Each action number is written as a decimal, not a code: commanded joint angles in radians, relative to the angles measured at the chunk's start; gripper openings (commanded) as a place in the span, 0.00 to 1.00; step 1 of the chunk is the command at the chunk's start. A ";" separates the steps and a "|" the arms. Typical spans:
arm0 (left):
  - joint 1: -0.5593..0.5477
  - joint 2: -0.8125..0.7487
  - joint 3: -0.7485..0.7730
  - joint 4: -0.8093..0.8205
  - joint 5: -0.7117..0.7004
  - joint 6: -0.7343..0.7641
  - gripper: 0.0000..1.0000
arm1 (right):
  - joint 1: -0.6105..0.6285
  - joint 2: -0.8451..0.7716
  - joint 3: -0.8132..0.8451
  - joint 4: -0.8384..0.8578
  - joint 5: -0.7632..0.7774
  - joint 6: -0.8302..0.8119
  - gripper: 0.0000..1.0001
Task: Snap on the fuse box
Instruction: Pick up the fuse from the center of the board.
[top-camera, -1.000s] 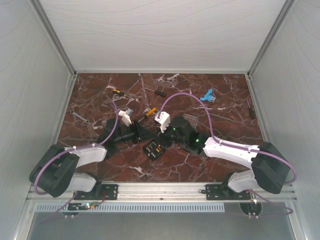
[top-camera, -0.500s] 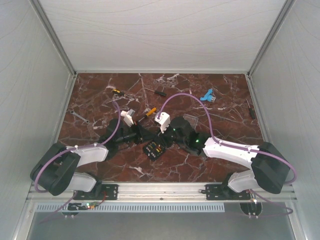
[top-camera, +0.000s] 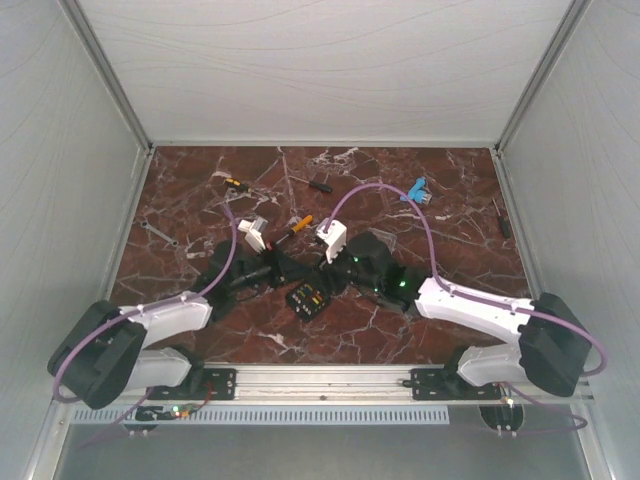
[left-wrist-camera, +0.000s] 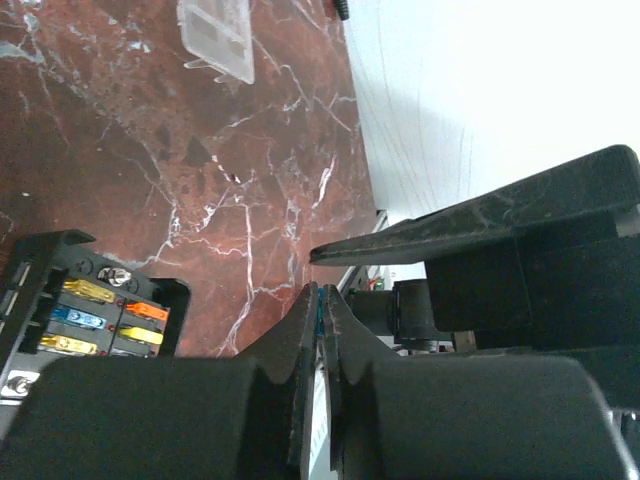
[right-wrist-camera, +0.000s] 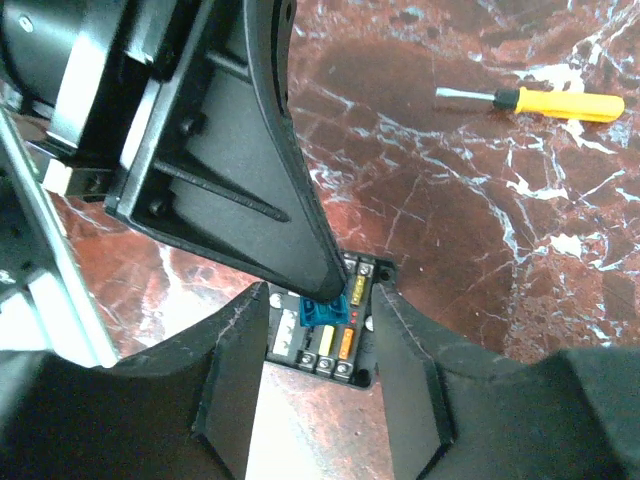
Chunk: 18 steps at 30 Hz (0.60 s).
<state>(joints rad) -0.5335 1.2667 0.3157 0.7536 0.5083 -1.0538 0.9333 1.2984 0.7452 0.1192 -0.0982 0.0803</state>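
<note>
Left pincer (right-wrist-camera: 322, 288) closer, over fuse box (right-wrist-camera: 345, 350)

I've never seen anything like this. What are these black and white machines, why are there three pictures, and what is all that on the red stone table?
These are two robot arms bolted to the near edge of a marble table. The wide picture looks down from above and behind them. The other two pictures come from a small camera on each wrist, so each shows that arm's own fingers up close. In the middle lies the fuse box, black with tiny coloured fuses. The left gripper is pinched shut on what looks like a small blue fuse, right over the box. The right gripper is open, with one finger on each side of the box. Scattered around are a yellow screwdriver, a clear lid, a black screwdriver and a blue part.
</note>
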 joint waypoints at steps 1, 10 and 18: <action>-0.008 -0.078 -0.031 0.067 -0.037 -0.038 0.00 | -0.011 -0.100 -0.013 0.024 -0.026 0.128 0.45; -0.016 -0.222 -0.142 0.252 -0.106 -0.156 0.00 | -0.108 -0.239 -0.178 0.287 -0.219 0.602 0.45; -0.062 -0.320 -0.187 0.361 -0.150 -0.226 0.00 | -0.138 -0.250 -0.254 0.480 -0.261 0.768 0.38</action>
<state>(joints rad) -0.5709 0.9897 0.1341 0.9581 0.4046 -1.2121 0.8055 1.0683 0.4961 0.4267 -0.3161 0.7246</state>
